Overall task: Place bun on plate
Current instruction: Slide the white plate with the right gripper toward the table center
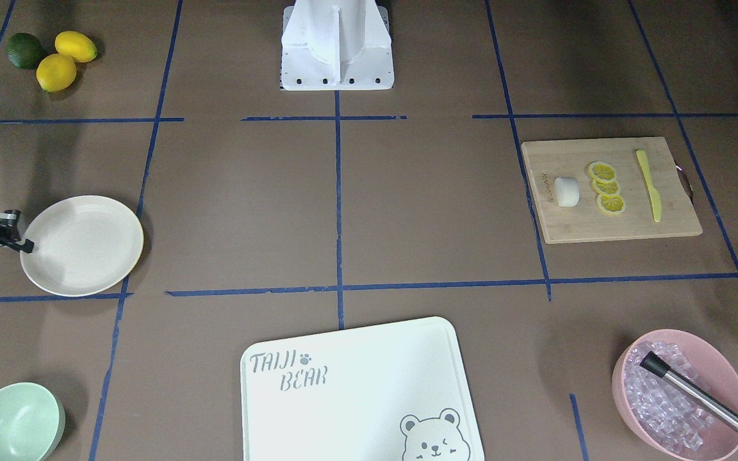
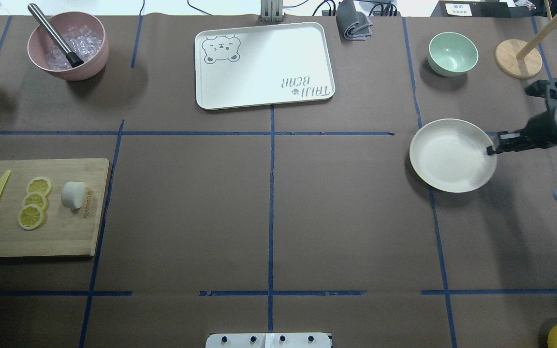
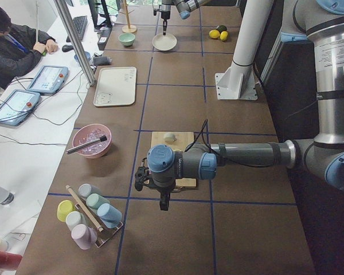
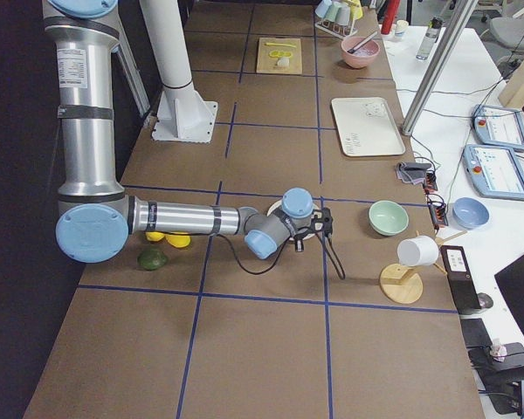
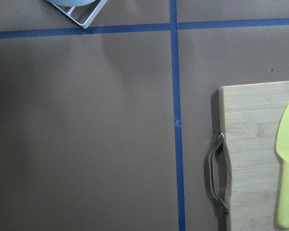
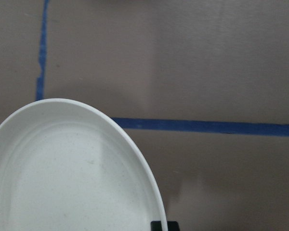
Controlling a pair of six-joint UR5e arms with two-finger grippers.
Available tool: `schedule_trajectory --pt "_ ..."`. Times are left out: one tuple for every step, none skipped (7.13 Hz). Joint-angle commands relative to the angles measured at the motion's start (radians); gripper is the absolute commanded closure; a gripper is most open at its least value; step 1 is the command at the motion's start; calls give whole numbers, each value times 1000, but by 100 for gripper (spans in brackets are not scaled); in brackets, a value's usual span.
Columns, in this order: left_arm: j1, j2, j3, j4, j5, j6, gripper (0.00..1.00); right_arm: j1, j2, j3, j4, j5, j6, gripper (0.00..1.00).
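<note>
The bun, a small white roll, lies on a wooden cutting board beside three lemon slices; it also shows as bun from overhead. Across the table sits the cream plate, with nothing on it; this plate fills the right wrist view. My right gripper grips the plate's outer rim, its fingers closed on it. My left gripper hangs beyond the board's handle end, away from the bun; only the side view shows it, so I cannot tell whether it is open.
A yellow knife lies on the board. A white bear-printed board is at the far middle. Also present are a pink bowl of ice with a metal tool, a mint bowl, a mug stand, lemons and a cup rack.
</note>
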Motion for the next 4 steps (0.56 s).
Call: schedule_trajectory --pt "0 -1 -1 0 0 -2 0 -127 183 3 -1 -60 280 100" --pt "0 -1 0 0 0 -2 0 -210 252 2 -6 -130 397 100" --pt "0 -1 -1 0 0 -2 0 -256 338 5 -79 -198 472 99" --pt "0 -1 0 0 0 -2 0 -333 392 47 -192 -270 519 99"
